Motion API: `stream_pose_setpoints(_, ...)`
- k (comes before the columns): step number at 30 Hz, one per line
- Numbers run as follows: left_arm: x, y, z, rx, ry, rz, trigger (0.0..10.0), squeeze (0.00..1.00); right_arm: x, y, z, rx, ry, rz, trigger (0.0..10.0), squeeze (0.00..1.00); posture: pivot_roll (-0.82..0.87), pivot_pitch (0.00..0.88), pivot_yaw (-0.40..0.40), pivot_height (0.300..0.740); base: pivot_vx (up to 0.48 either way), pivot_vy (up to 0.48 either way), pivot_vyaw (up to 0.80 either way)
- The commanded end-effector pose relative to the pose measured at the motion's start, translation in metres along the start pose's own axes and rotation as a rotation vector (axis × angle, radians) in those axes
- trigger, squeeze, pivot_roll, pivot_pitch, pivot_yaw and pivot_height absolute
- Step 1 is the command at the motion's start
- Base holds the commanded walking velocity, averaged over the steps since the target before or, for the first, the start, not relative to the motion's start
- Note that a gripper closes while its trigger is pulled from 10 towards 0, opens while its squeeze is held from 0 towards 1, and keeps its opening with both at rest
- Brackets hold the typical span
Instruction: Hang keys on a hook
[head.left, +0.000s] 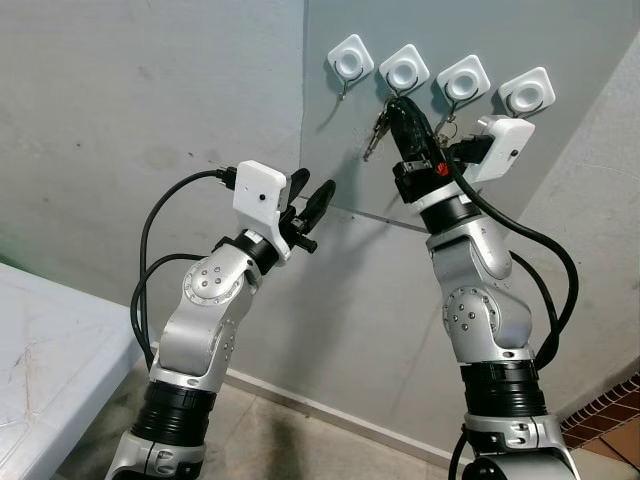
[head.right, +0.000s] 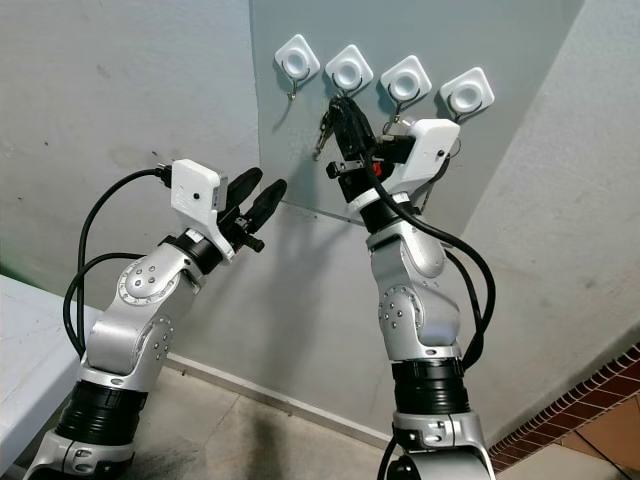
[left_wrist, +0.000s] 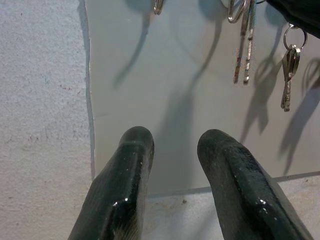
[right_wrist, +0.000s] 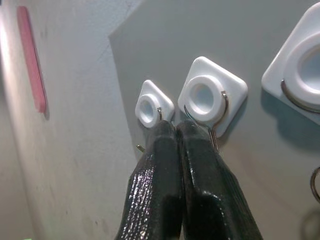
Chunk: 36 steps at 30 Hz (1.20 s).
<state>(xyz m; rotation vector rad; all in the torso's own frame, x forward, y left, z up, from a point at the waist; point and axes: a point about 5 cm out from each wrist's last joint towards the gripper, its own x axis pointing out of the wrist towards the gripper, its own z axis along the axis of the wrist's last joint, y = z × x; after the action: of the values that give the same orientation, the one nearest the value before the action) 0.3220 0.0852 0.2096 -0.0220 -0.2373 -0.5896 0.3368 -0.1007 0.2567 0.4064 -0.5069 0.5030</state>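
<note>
Grey panel (head.left: 340, 150) with 4 white hooks (head.left: 404, 68) in the left eye view; right gripper (head.left: 400, 108) raised under the 2nd hook, keys (head.left: 380, 132) dangling just beside its fingers

Right eye view: left gripper (head.right: 255, 203) held lower, well apart from the hooks

Left wrist view: fingers (left_wrist: 125, 175) spread, empty; keys hanging above, a 2nd bunch (left_wrist: 289, 70) nearby

Right wrist view: fingers pressed together, apparently pinching the ring at the hook wire

Judged light, stiff, slippery metal; best held by the ring
</note>
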Motion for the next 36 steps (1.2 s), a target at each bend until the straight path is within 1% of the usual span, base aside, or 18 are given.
stream_pose_setpoints(1,0.0,-0.002,0.004,-0.002,-0.011,-0.008,10.0,0.0,0.004,-0.002,0.003,-0.004,-0.003,-0.019,10.0,0.0,0.11,0.0,-0.052,0.74,0.0,0.0,0.0)
stream_pose_setpoints(3,0.0,-0.002,0.004,-0.005,-0.011,-0.008,10.0,0.0,0.005,-0.004,0.002,0.003,0.008,-0.052,10.0,0.0,0.11,0.0,-0.053,0.74,0.0,0.0,0.0)
stream_pose_setpoints(9,0.0,-0.002,0.004,-0.006,-0.011,-0.006,10.0,0.0,0.006,-0.006,0.001,0.016,0.013,-0.076,10.0,0.0,0.11,0.0,-0.054,0.74,0.0,0.0,0.0)
stream_pose_setpoints(11,0.0,-0.001,0.004,-0.01,-0.012,-0.003,10.0,0.0,0.006,-0.006,0.0,0.065,0.008,-0.09,10.0,0.0,0.11,0.0,-0.055,0.74,0.0,0.0,0.0)
stream_pose_setpoints(12,0.0,-0.001,0.004,-0.01,-0.012,-0.003,10.0,0.0,0.006,-0.006,0.0,0.065,0.008,-0.09,10.0,0.0,0.11,0.0,-0.055,0.74,0.0,0.0,0.0)
stream_pose_setpoints(13,0.0,-0.001,0.004,-0.013,-0.012,-0.001,10.0,0.0,0.005,-0.007,-0.001,0.116,0.009,-0.104,10.0,0.0,0.11,0.0,-0.055,0.74,0.0,0.0,0.0)
stream_pose_setpoints(14,0.0,-0.001,0.004,-0.015,-0.013,-0.001,10.0,0.0,0.005,-0.007,-0.002,0.144,0.011,-0.113,10.0,0.0,0.11,0.0,-0.055,0.74,0.0,0.0,0.0)
stream_pose_setpoints(16,0.0,-0.001,0.005,-0.015,-0.013,0.0,10.0,0.0,0.005,-0.008,-0.002,0.16,0.005,-0.116,10.0,0.0,0.11,0.0,-0.054,0.74,0.0,0.0,0.0)
stream_pose_setpoints(19,0.0,-0.001,0.005,-0.018,-0.014,0.0,10.0,0.0,0.004,-0.009,-0.002,0.227,-0.004,-0.131,10.0,0.0,0.11,0.0,-0.053,0.74,0.0,0.0,0.0)
stream_pose_setpoints(21,0.001,-0.001,0.005,-0.02,-0.015,0.0,10.0,0.0,0.004,-0.01,-0.002,0.24,-0.009,-0.131,10.0,0.0,0.11,0.0,-0.053,0.74,0.0,0.0,0.0)
stream_pose_setpoints(23,0.001,-0.001,0.005,-0.021,-0.016,-0.001,10.0,0.0,0.003,-0.01,-0.003,0.289,-0.007,-0.137,10.0,0.0,0.11,0.0,-0.053,0.74,0.0,0.0,0.0)
stream_pose_setpoints(26,0.002,0.0,0.006,-0.023,-0.018,0.001,10.0,0.0,0.003,-0.011,-0.002,0.329,-0.016,-0.147,10.0,0.0,0.11,0.0,-0.051,0.74,0.0,0.0,0.0)
stream_pose_setpoints(30,0.002,0.0,0.006,-0.024,-0.017,0.005,10.0,0.0,0.001,-0.012,-0.004,0.362,-0.02,-0.143,10.0,0.0,0.11,0.0,-0.051,0.74,0.0,0.0,0.0)
stream_pose_setpoints(31,0.002,0.0,0.006,-0.025,-0.018,0.005,10.0,0.0,0.0,-0.012,-0.004,0.363,-0.02,-0.141,10.0,0.42,0.11,0.0,-0.051,0.74,0.0,0.0,0.0)
stream_pose_setpoints(32,0.001,0.0,0.006,-0.025,-0.016,0.007,10.0,0.0,-0.002,-0.009,-0.003,0.392,-0.047,-0.107,10.0,1.0,0.11,0.0,-0.051,0.74,0.0,0.0,0.0)
stream_pose_setpoints(33,0.001,0.0,0.006,-0.025,-0.016,0.007,10.0,0.0,-0.002,-0.009,-0.003,0.392,-0.047,-0.107,10.0,1.0,0.11,0.0,-0.051,0.74,0.0,0.0,0.0)
stream_pose_setpoints(36,0.001,0.002,0.005,-0.022,-0.013,0.018,10.0,0.0,-0.006,-0.009,-0.004,0.353,-0.044,-0.092,10.0,1.0,0.11,0.0,-0.05,0.74,0.0,0.0,0.0)
